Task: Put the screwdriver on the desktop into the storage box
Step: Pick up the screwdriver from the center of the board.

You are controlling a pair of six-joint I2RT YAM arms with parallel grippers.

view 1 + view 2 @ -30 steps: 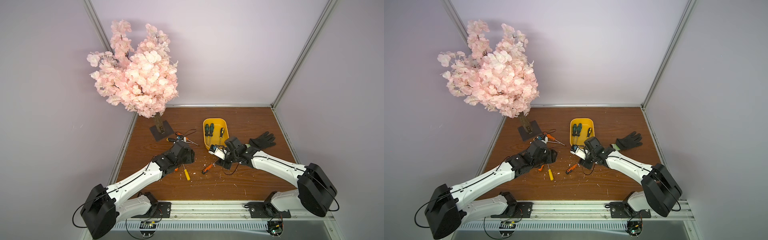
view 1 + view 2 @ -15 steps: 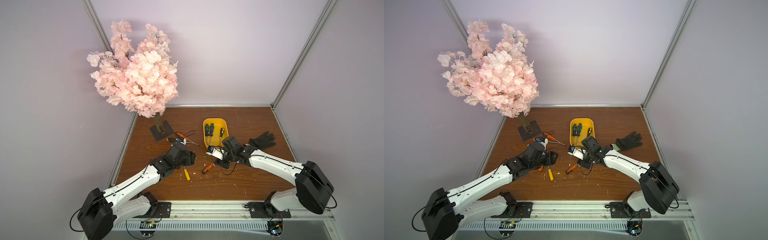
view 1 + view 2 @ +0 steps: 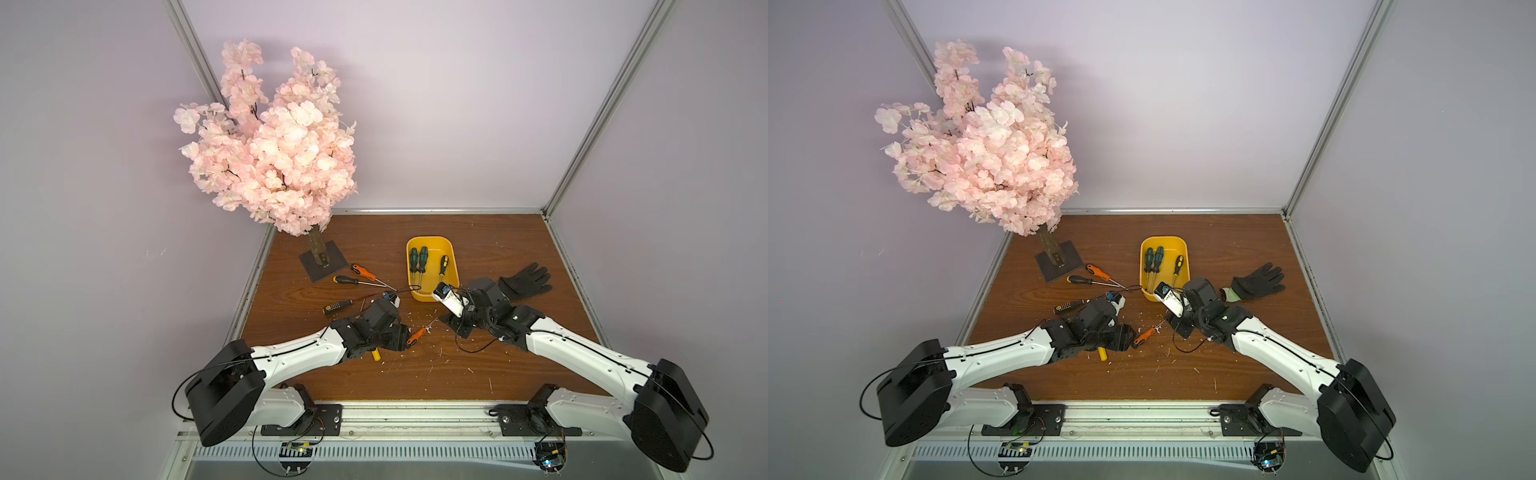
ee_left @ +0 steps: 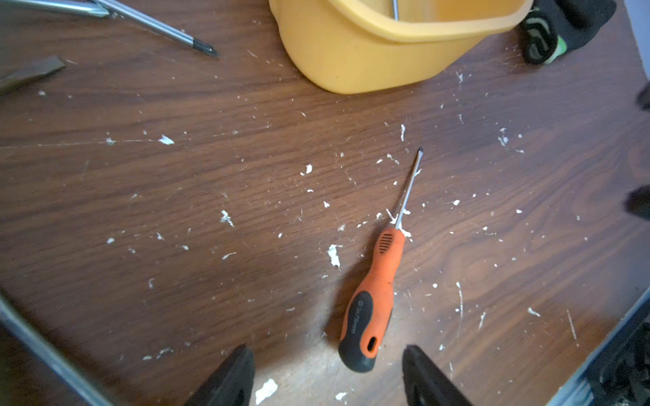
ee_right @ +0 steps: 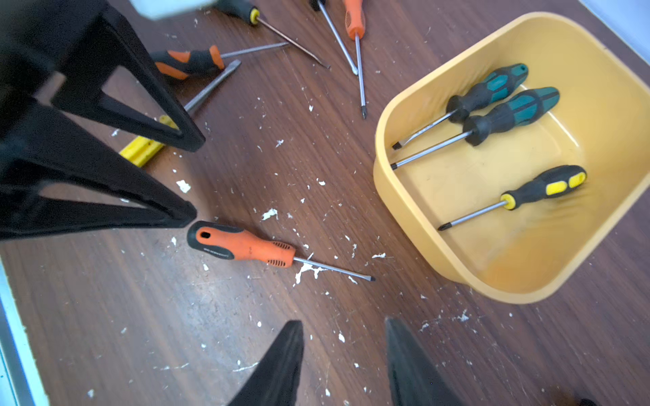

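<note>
left arm, approach to pick. the target, by my reading, is the orange-handled flat screwdriver, which lies flat on the desktop among white flecks. its blade points toward the storage box, near it but apart.

left gripper: jaws spread wide, nothing in them. the handle's butt sits under the gap, off-centre, close to one finger; cannot tell whether they touch. the wide spread likely gives room to come down astride the thick handle. the gripper probably has to move further along the handle for a balanced hold.

right gripper: jaws partly apart and empty, hovering over bare board beside the box's near corner. likely parked there to leave the left arm room.

in the box: two teal-and-black screwdrivers side by side and a yellow-and-black phillips, all lengthwise, which suits the tub's shape. the floor between them is bare, room for one more.

on the board: more loose screwdrivers and a yellow handle under the left gripper; a black glove lies off to the side.
</note>
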